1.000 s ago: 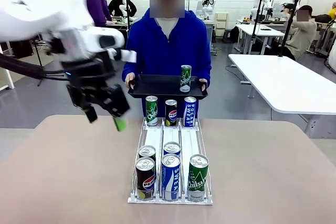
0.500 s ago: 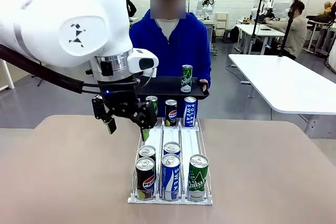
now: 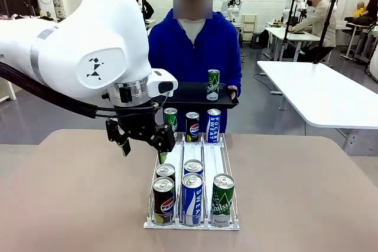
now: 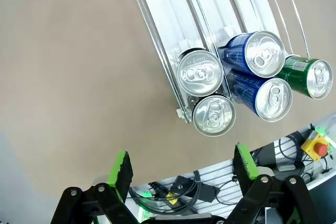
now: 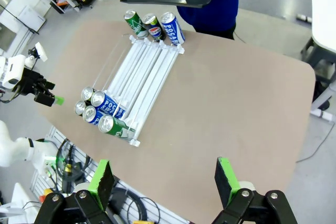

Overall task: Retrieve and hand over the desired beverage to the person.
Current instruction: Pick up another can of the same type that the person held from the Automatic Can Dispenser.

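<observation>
The person [image 3: 195, 45] in a blue hoodie stands at the far side holding a black tray [image 3: 189, 95] with one green can [image 3: 213, 84] on it. A white wire rack [image 3: 212, 157] on the table has three cans at its far end: green [image 3: 170, 120], Pepsi [image 3: 192, 126] and Pocari Sweat [image 3: 213, 125]. Several more cans stand at its near end, among them a Pepsi can [image 3: 163, 196]. My left gripper [image 3: 143, 149] hangs open by the rack's left rail. From above, its wrist view shows the near cans [image 4: 213, 115] ahead of the open left gripper [image 4: 182, 166]. My right gripper [image 5: 164, 178] is open, high above the table.
The tan table [image 3: 295, 193] has bare surface on both sides of the rack [image 5: 142, 77]. My bulky left arm [image 3: 88, 51] covers part of the table's far edge. White tables and other people stand in the background.
My left arm has swung right and come down beside the rack's left rail. The person's tray has shifted slightly to the right.
</observation>
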You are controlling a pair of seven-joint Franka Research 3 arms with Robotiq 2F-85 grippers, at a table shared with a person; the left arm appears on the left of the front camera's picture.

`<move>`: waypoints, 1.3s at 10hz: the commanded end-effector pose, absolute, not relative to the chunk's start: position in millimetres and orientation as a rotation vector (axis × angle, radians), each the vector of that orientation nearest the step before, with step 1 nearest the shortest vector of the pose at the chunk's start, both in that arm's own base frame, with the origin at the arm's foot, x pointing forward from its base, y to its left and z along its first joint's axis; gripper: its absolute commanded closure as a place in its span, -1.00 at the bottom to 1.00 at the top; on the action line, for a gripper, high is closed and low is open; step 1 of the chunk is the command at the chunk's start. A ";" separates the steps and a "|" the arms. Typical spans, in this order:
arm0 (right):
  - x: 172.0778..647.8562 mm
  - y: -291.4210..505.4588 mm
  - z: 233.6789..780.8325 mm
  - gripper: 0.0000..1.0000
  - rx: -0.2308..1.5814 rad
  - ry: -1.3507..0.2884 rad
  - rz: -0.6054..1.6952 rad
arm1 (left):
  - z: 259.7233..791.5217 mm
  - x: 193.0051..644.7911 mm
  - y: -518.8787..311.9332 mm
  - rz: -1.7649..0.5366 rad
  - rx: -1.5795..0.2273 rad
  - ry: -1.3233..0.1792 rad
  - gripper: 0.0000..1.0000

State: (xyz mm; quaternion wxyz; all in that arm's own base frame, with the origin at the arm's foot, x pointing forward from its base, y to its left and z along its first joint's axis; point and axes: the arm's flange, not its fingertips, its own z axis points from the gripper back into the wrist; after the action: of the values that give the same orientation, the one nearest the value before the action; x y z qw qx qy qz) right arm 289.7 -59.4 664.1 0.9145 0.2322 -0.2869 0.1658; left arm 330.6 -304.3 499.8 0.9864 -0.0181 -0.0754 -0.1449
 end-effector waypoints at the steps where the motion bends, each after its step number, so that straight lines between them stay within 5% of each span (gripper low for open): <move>1: 289.7 -59.9 663.1 -1.00 0.480 -0.589 0.341 | 505.8 326.8 -304.2 -0.294 -0.028 -0.152 -1.00; 6: 289.7 -59.9 663.1 -1.00 0.480 -0.589 0.341 | 502.0 328.3 -306.2 -0.297 -0.037 -0.151 -1.00; 13: 289.7 -59.9 663.1 -1.00 0.480 -0.589 0.341 | 438.7 330.6 -321.6 -0.011 -0.103 -0.144 -1.00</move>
State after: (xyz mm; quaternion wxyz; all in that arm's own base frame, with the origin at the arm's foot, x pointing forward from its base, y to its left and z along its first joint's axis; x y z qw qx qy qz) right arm 289.7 -59.4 664.1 0.9145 0.2322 -0.2869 0.1657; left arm 335.4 -314.6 445.1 0.9971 -0.0368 -0.0638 -0.0201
